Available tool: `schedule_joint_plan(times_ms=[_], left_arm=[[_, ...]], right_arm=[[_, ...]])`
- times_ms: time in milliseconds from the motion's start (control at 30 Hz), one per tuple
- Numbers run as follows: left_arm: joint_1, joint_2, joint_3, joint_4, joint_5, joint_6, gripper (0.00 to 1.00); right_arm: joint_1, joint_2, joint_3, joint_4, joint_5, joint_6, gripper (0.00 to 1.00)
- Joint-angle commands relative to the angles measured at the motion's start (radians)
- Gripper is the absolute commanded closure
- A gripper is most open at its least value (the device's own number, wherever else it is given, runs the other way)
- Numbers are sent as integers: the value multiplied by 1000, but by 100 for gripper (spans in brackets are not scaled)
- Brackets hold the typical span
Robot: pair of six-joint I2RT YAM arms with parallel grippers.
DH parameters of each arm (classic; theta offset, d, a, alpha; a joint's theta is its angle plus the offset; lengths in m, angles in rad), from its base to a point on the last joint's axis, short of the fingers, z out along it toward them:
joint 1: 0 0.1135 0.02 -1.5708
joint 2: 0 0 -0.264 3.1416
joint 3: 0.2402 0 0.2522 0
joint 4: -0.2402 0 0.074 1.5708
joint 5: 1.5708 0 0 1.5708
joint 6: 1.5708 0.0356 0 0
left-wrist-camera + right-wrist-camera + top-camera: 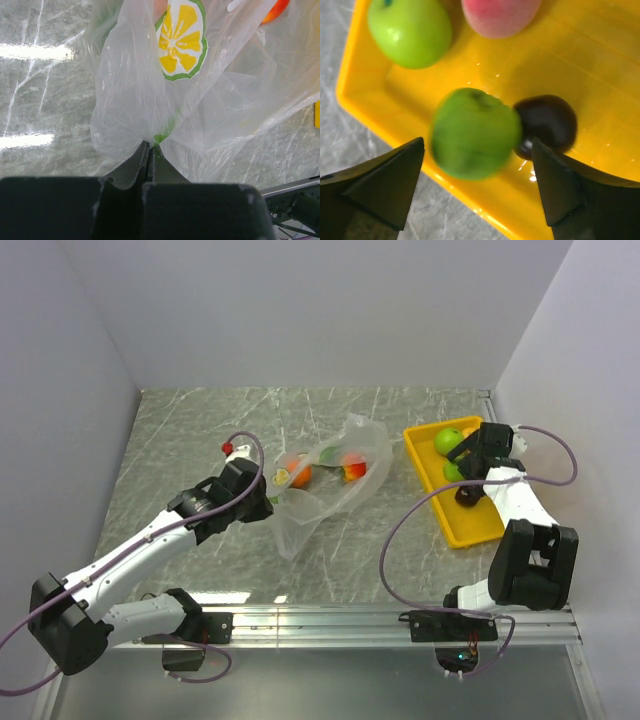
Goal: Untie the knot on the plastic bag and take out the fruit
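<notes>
**Left hand (150,148) pinches plastic bag (125,100); right hand (477,150) released**

The left hand is clenched on the bag's film, and the bag fans out ahead of it over the worktop (40,100). The right hand's fingers are spread, with a green apple (472,132) lying untouched between them in the yellow tray (600,75).

Overhead view spans all; left wrist close on plastic bag (130,100), right on tray (600,65).

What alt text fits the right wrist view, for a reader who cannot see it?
The right gripper, jaws open, frames a blurred green apple in a yellow tray, with a dark round fruit beside it on the right. A second green apple and a pink fruit lie farther back; grey marble table shows at left.
</notes>
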Motion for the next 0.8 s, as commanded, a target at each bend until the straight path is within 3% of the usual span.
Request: schedule_joint_plan(times_ms=[0, 200, 300, 433, 467, 567, 667, 767], left_arm=[[-4, -38, 12, 30, 16, -11, 100], [-3, -42, 15, 18, 4, -6, 100], [-3, -26, 30, 15, -1, 2, 100], [-3, 17, 53, 19, 8, 15, 99], [-4, 23, 62, 13, 7, 20, 99], [-3, 43, 75, 10, 2, 31, 100], [-3, 57, 87, 5, 1, 37, 100], [-4, 61, 96, -1, -1, 35, 99]], right_arm=[[-11, 14, 92, -12, 81, 26, 4], [21, -55, 108, -26, 66, -41, 3], [118, -151, 108, -4, 43, -119, 9], [335, -288, 102, 57, -26, -238, 20], [438, -331, 102, 62, -37, -252, 23], [619, -397, 88, 121, -56, -276, 26], [737, -408, 54, 181, -101, -281, 29], [863, -303, 99, 204, -118, -313, 32]])
